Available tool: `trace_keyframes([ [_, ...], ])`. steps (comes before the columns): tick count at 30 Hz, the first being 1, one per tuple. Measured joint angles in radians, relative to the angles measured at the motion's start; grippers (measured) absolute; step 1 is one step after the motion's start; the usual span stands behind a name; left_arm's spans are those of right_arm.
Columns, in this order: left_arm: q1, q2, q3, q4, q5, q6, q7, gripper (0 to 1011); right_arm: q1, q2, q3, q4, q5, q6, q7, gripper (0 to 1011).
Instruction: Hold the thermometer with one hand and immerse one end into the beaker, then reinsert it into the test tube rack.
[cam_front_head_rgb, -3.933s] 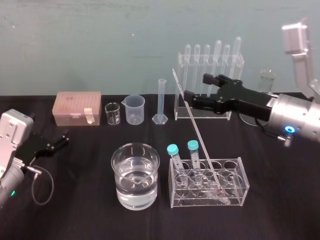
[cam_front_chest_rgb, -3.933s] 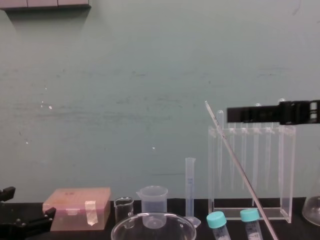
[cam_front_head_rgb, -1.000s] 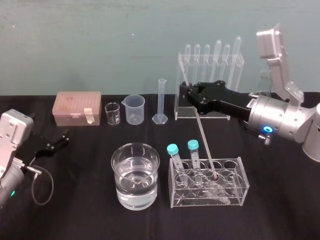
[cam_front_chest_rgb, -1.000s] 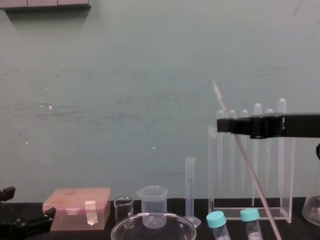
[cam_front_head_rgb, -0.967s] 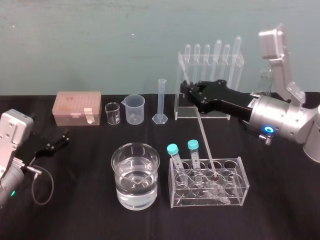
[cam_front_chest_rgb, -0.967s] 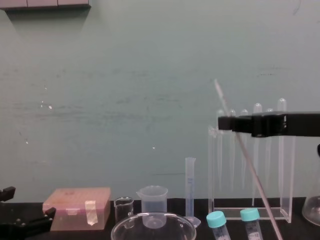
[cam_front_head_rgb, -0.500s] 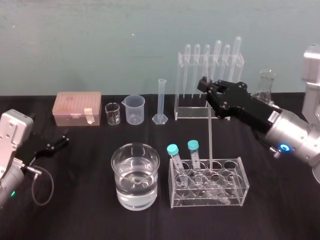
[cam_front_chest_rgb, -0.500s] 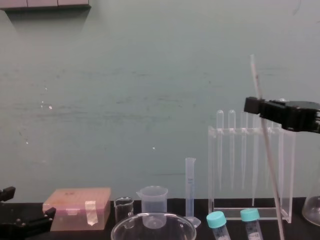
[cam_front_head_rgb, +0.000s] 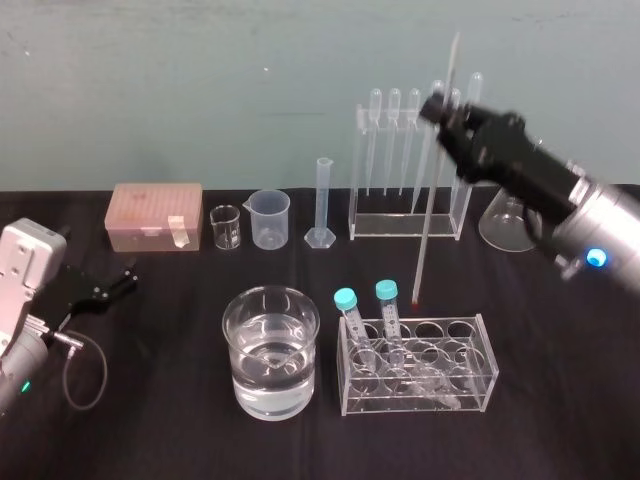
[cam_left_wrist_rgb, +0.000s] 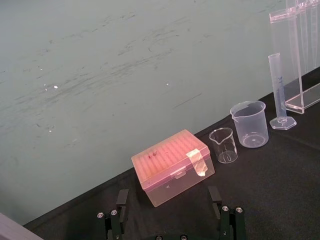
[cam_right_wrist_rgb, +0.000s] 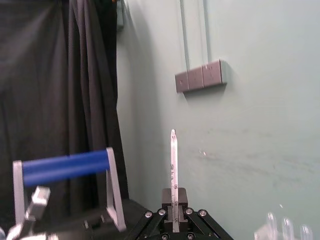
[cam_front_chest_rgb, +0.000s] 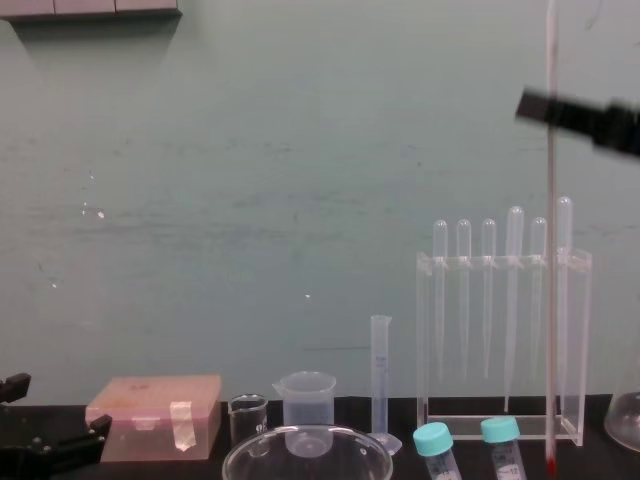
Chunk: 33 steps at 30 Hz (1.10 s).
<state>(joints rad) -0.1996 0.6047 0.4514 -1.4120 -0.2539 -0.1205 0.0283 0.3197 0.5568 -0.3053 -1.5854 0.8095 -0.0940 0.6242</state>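
My right gripper (cam_front_head_rgb: 441, 110) is shut on the thermometer (cam_front_head_rgb: 430, 205), a long thin glass rod held near its upper end. It hangs almost upright in the air. Its red tip is free, just above the back of the low clear test tube rack (cam_front_head_rgb: 487, 372). In the chest view the thermometer (cam_front_chest_rgb: 549, 260) runs down in front of the pipettes. The right wrist view shows the gripper's fingers (cam_right_wrist_rgb: 174, 196) clamped on the thermometer (cam_right_wrist_rgb: 173, 162). The wide glass beaker (cam_front_head_rgb: 271, 395), part-filled with water, stands left of the rack. My left gripper (cam_left_wrist_rgb: 168, 196) rests open at the table's left.
Two teal-capped tubes (cam_front_head_rgb: 350, 318) stand in the rack's left holes. Along the back are a pink tip box (cam_front_head_rgb: 157, 215), a tiny glass beaker (cam_front_head_rgb: 225, 227), a plastic spouted beaker (cam_front_head_rgb: 270, 218), a graduated cylinder (cam_front_head_rgb: 323, 205), a tall pipette stand (cam_front_head_rgb: 390, 225) and a flask (cam_front_head_rgb: 505, 228).
My right gripper has risen and swung right with the thermometer. The rod has come up out of the rack and gone from leaning to nearly upright. The left arm has not moved.
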Motion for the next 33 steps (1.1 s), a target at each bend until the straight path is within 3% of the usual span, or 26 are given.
trace_keyframes([
  [6, 0.000, 0.000, 0.000, 0.000, 0.000, 0.000, 0.000, 1008, 0.074, 0.018, 0.026, -0.034, 0.070, 0.078, -0.006, 56],
  [11, 0.000, 0.000, 0.000, 0.000, 0.000, 0.000, 0.000, 1008, 0.148, 0.021, 0.014, -0.025, 0.077, 0.099, -0.011, 56],
  [18, 0.000, 0.000, 0.000, 0.000, 0.000, 0.000, 0.000, 1008, 0.262, -0.035, -0.069, 0.043, 0.070, 0.100, 0.040, 56],
  [22, 0.000, 0.000, 0.000, 0.000, 0.000, 0.000, 0.000, 1008, 0.308, -0.093, -0.134, 0.083, 0.086, 0.100, 0.091, 56],
  [27, 0.000, 0.000, 0.000, 0.000, 0.000, 0.000, 0.000, 1008, 0.332, -0.146, -0.206, 0.120, 0.116, 0.116, 0.155, 56],
  [33, 0.000, 0.000, 0.000, 0.000, 0.000, 0.000, 0.000, 1008, 0.347, -0.176, -0.272, 0.174, 0.119, 0.104, 0.217, 56],
])
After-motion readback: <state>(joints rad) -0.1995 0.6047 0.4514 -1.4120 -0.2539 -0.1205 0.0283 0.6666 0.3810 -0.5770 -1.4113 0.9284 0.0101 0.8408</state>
